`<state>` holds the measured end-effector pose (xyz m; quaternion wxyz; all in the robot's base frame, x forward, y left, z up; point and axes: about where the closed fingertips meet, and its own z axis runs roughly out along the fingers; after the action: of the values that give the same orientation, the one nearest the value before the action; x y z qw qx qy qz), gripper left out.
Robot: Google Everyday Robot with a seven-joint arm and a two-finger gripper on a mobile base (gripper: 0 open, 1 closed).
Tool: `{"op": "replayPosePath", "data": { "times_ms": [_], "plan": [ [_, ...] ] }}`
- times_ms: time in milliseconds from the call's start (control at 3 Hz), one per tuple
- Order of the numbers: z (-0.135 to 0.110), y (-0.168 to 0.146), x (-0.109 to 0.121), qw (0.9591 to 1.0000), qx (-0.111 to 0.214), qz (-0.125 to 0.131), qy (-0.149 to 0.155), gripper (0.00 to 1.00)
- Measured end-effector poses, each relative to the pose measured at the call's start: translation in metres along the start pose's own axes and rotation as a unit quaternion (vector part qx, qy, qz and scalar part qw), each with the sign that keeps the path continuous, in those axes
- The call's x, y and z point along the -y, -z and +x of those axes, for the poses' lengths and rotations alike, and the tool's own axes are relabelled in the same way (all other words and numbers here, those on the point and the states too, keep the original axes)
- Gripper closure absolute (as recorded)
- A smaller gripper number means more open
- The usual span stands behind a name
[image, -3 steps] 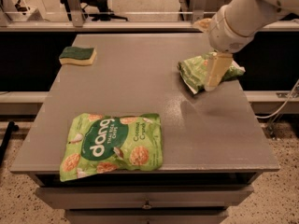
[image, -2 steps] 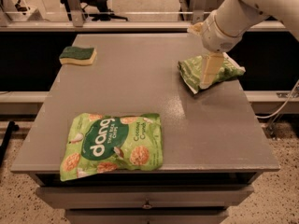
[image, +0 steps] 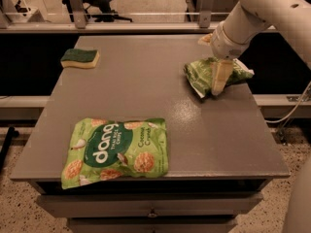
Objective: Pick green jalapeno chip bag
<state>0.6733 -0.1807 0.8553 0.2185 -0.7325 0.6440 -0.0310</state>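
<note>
The green jalapeno chip bag (image: 198, 74), small, crinkled and dark green with white end seams, lies at the right side of the grey table (image: 146, 81). My gripper (image: 218, 77) comes down from the upper right on a white arm and sits right on the middle of the bag, covering part of it. The bag rests on the table top.
A larger flat bright-green "dang" bag (image: 116, 149) lies at the table's front left, close to the front edge. A green-and-yellow sponge (image: 80, 58) sits at the back left. The chip bag is close to the table's right edge. Drawers run below the front edge.
The wrist and arm have shifted a little to the left and lower over the bag. The bag has stayed where it was.
</note>
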Motion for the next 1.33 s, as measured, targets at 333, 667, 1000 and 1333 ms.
{"op": "replayPosePath", "data": {
  "times_ms": [333, 667, 1000, 1333],
  "plan": [
    [0.009, -0.004, 0.002, 1.0, 0.001, -0.008, -0.002, 0.19],
    [0.009, -0.003, 0.004, 0.9999, 0.005, -0.01, 0.001, 0.42],
    [0.0, 0.009, 0.004, 0.9998, 0.016, -0.002, 0.007, 0.65],
    [-0.024, 0.038, 0.004, 0.9988, 0.042, 0.016, 0.017, 0.89]
  ]
}}
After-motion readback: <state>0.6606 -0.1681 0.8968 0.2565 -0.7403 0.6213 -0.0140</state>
